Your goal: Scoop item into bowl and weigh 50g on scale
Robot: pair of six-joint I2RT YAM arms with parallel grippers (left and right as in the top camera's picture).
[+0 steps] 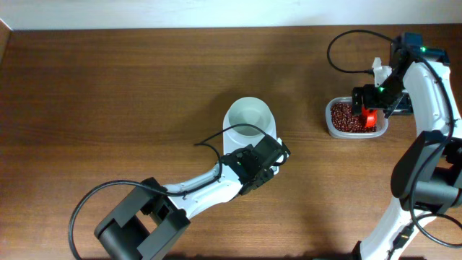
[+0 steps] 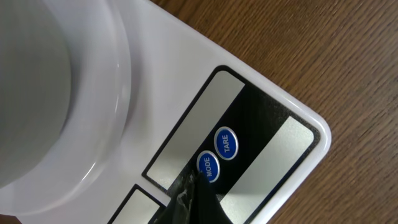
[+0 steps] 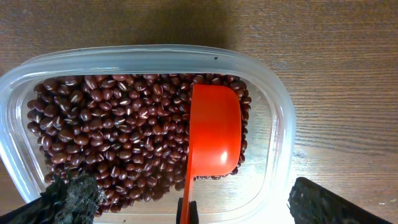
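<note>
The white bowl (image 1: 249,117) (image 2: 50,93) stands on the white scale (image 1: 234,142) (image 2: 186,81). My left gripper (image 1: 261,160) (image 2: 202,186) is shut, and its dark tip rests at the scale's blue MODE button (image 2: 209,166), beside the TARE button (image 2: 226,143). The red-brown beans, the item (image 1: 345,118) (image 3: 118,130), lie in a clear plastic tub (image 1: 333,128) (image 3: 283,118). An orange-red scoop (image 1: 370,118) (image 3: 214,130) lies bowl-down on the beans. My right gripper (image 1: 364,101) (image 3: 199,210) hangs open over the tub, its fingers (image 3: 68,196) wide apart on either side of the scoop's thin handle.
The tub sits near the table's far right edge. A black cable loops behind the right arm (image 1: 426,79). The left arm (image 1: 195,191) stretches from the front left towards the scale. Bare brown wood (image 1: 108,94) surrounds everything.
</note>
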